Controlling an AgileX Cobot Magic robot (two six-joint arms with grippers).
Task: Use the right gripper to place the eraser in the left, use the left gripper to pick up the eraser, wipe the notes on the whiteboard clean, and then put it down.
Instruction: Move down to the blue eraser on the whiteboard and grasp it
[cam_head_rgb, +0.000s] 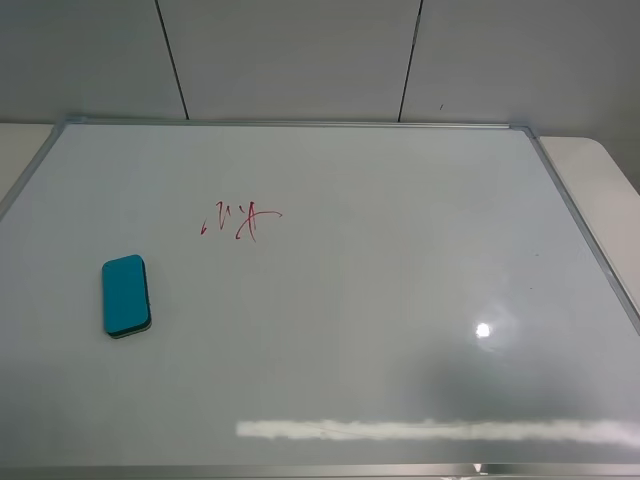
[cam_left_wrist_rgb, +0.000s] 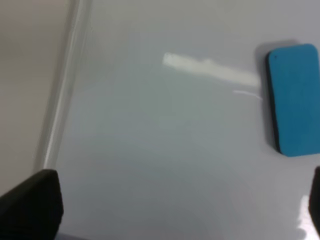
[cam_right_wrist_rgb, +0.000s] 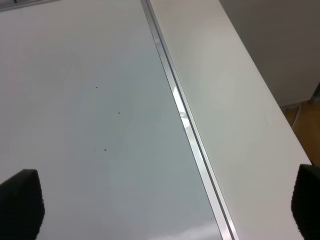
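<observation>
The teal-blue eraser (cam_head_rgb: 126, 294) lies flat on the left part of the whiteboard (cam_head_rgb: 380, 300). The red notes (cam_head_rgb: 241, 219) are a short way behind and to the right of it. No arm shows in the exterior high view. In the left wrist view the left gripper (cam_left_wrist_rgb: 172, 210) is open and empty above the board, with dark fingertips (cam_left_wrist_rgb: 31, 205) at the frame's sides; the eraser (cam_left_wrist_rgb: 295, 99) lies ahead of it, apart. In the right wrist view the right gripper (cam_right_wrist_rgb: 164, 205) is open and empty over the board's right frame (cam_right_wrist_rgb: 187, 125).
The board's silver frame (cam_head_rgb: 585, 225) borders a cream table surface (cam_head_rgb: 600, 180) on the right. The left frame edge (cam_left_wrist_rgb: 62, 95) shows in the left wrist view. Grey wall panels (cam_head_rgb: 300, 60) stand behind. Glare spots lie on the board's front part.
</observation>
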